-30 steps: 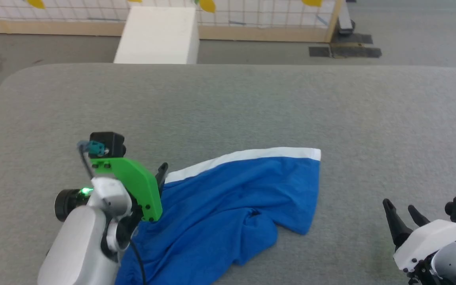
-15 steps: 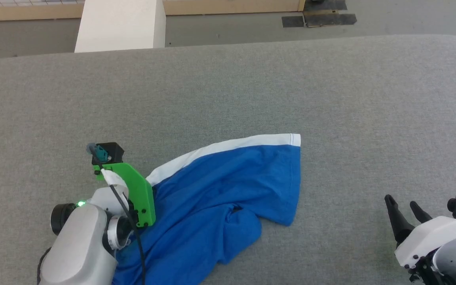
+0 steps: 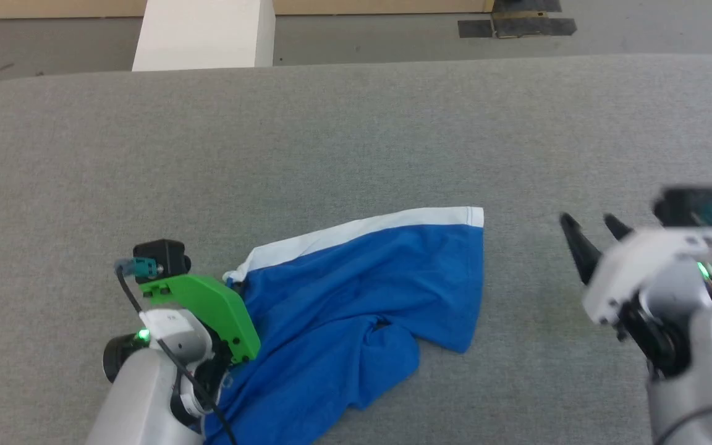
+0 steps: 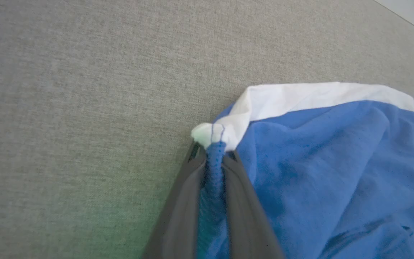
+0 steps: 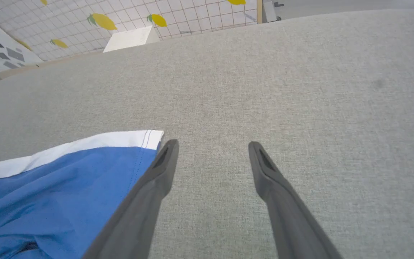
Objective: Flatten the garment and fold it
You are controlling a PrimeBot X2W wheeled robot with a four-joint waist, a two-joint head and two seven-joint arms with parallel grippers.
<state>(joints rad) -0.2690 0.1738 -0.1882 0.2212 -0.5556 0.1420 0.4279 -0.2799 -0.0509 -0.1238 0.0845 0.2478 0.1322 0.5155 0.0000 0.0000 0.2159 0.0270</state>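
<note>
I saw left gripper (image 4: 212,153) just clamp shorts (image 3: 362,290) at trim corner; brought right gripper (image 5: 213,144), spread wide, beside far corner. Stretching next, I judged.

Blue garment (image 3: 362,290) on grey surface (image 3: 356,136)

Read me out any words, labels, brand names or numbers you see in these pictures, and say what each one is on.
None: no text can be read.
garment: plain blue with a white band, no logo or tag showing.
green bracket: unmarked.
white box: blank.
wall: grid and yellow fruit shapes, no letters.
</note>
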